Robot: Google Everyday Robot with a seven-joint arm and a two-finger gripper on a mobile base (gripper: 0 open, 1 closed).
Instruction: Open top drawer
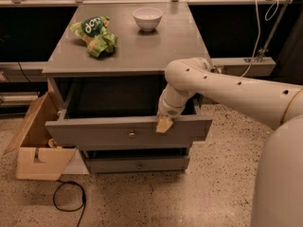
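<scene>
We see the top drawer (94,135) standing well out from under the grey tabletop (142,51). The gripper (164,124) sits over the front panel's top edge, right of the knob (131,135). Grip state: we can't tell.

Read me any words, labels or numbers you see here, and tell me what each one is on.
Green snack bag on the cabinet top: white lettering on a dark patch, too blurred to read.
White bowl, top drawer, cardboard box: no text visible.
Gripper, at the top drawer's front edge: no text visible.
</scene>
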